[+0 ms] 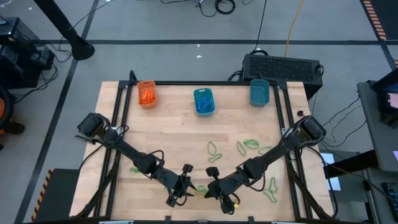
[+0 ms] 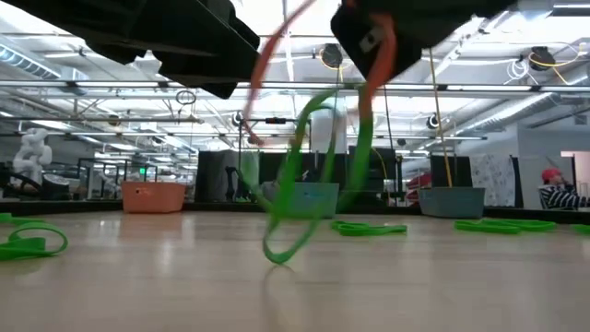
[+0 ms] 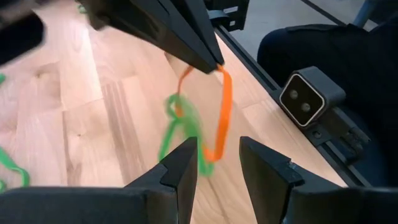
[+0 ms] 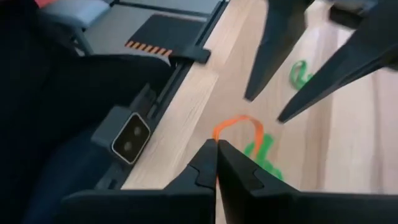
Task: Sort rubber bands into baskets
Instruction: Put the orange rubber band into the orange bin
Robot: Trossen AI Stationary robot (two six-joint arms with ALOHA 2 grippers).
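My right gripper (image 4: pixel 216 149) is shut on an orange rubber band (image 3: pixel 221 106) near the table's near edge, and shows in the high view (image 1: pixel 210 188). A green rubber band (image 2: pixel 304 175) is tangled through the orange one and hangs with it. My left gripper (image 3: pixel 214 155) is open and faces it closely (image 1: pixel 185 185); its fingers stand well above the hanging bands' lower end, and I see no touch. At the far edge stand an orange basket (image 1: pixel 147 93) and two teal baskets (image 1: pixel 204 101) (image 1: pixel 259 92). My right gripper pinches the orange band's upper end (image 3: pixel 216 67) between its two fingertips, which slant down from above. The orange loop hangs slack below the fingers. The green band hangs looped through it, and its lower end (image 2: pixel 277 254) touches the table.
Several loose green bands lie on the table's right half (image 1: pixel 249 144) (image 1: pixel 214 149) (image 1: pixel 270 186), and one lies at the left (image 1: pixel 135 168). The orange basket holds orange bands; the middle teal basket holds blue ones. A black box (image 1: pixel 283 65) stands beyond the far right corner.
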